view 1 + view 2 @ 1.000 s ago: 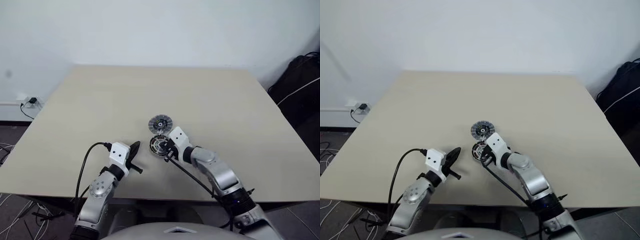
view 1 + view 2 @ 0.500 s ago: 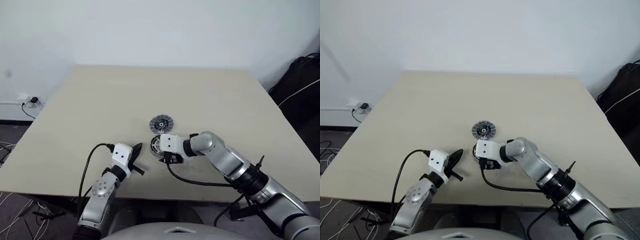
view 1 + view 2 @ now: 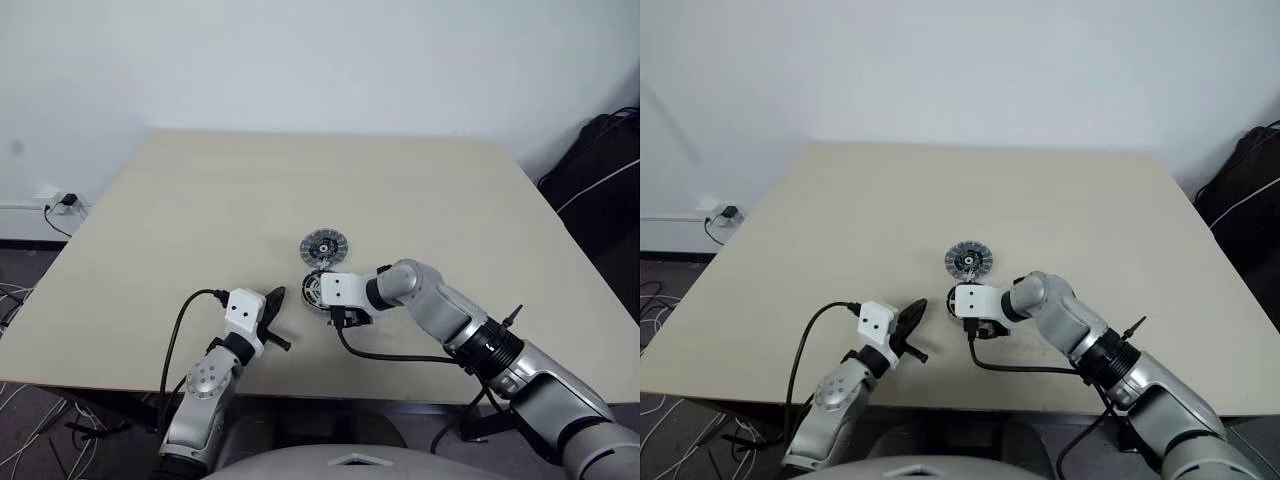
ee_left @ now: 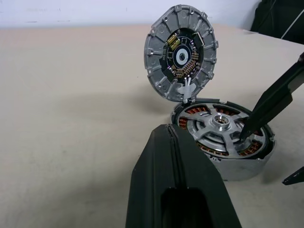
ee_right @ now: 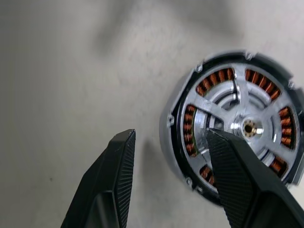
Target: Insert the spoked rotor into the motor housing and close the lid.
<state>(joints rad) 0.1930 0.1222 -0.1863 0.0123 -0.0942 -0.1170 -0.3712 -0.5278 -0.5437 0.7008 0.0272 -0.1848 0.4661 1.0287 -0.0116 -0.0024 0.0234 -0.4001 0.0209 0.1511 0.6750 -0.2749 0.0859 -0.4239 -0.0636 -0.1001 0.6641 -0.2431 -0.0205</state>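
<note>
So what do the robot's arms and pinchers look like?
The arms are shiny silver-grey with round joints. Each wrist carries a white box with two small dark dots, and a black cable loops from it. The left gripper and right gripper each have two black, pointed fingers with ridged inner faces.

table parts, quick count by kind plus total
motor housing: 1
spoked rotor, seated in the housing: 1
lid, standing open behind the housing: 1
total: 3
</note>
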